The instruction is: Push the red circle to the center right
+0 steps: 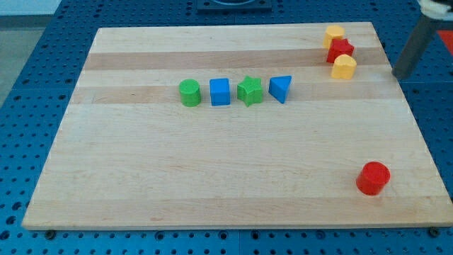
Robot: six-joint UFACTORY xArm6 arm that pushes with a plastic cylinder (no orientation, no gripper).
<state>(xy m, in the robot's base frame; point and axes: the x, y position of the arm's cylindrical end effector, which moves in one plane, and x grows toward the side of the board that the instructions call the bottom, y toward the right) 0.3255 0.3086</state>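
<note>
- Red circle point(373, 178) is seen near the board's point(212, 184) bottom-right corner.
- My tip point(400, 74) is set at the right edge, beside a yellow block point(345, 67); no jaws are fitted.
- Green and blue blocks are lined up mid-board.

My rod enters from the view's top right corner and slants down toward the view's left — a straight dark shaft, a little blurred, with a pale fitting just visible where it meets the frame's upper edge. My tip point(400, 73) sits at the far right edge of the worktop point(212, 170), near its upper corner. No other part of the arm shows — only this short length of rod.
</note>
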